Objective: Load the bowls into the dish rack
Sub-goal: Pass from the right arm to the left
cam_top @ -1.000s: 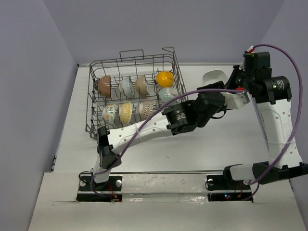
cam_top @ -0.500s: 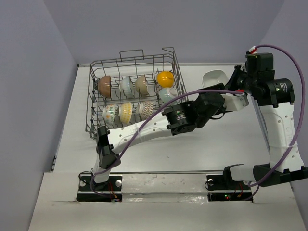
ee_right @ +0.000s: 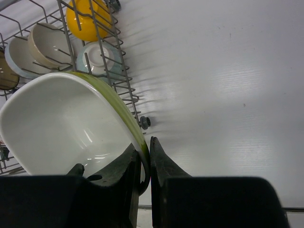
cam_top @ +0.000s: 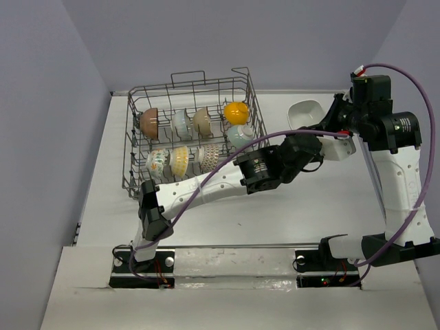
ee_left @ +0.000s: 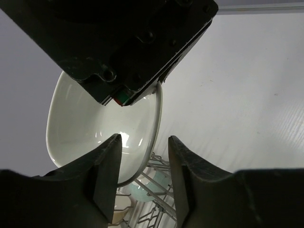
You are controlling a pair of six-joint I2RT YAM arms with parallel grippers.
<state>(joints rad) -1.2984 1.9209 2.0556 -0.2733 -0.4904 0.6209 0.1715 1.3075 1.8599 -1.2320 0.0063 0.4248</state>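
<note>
A squarish white bowl (cam_top: 306, 113) with a green outside hangs in the air right of the dish rack (cam_top: 130, 148). My right gripper (cam_top: 331, 118) is shut on its rim, and the pinch shows at the right gripper (ee_right: 148, 142) in its wrist view, on the bowl (ee_right: 57, 118). My left gripper (cam_top: 315, 135) reaches up from below. Its jaws straddle the lower rim of the bowl (ee_left: 95, 123). The left gripper (ee_left: 144, 140) is open, with a gap left on the outer side. Several bowls stand in the rack, among them an orange-yellow one (cam_top: 236, 111) and a brown one (cam_top: 149, 121).
The rack's right wall and its corner foot (ee_right: 144, 122) lie close under the held bowl. A pale teal bowl (cam_top: 238, 135) stands in the rack's right column beside that wall. White table (cam_top: 323, 199) stretches to the right of the rack and in front of it.
The left gripper's jaws have narrowed around the bowl's rim and the left arm has barely moved. The right arm shifted slightly, then held still.
</note>
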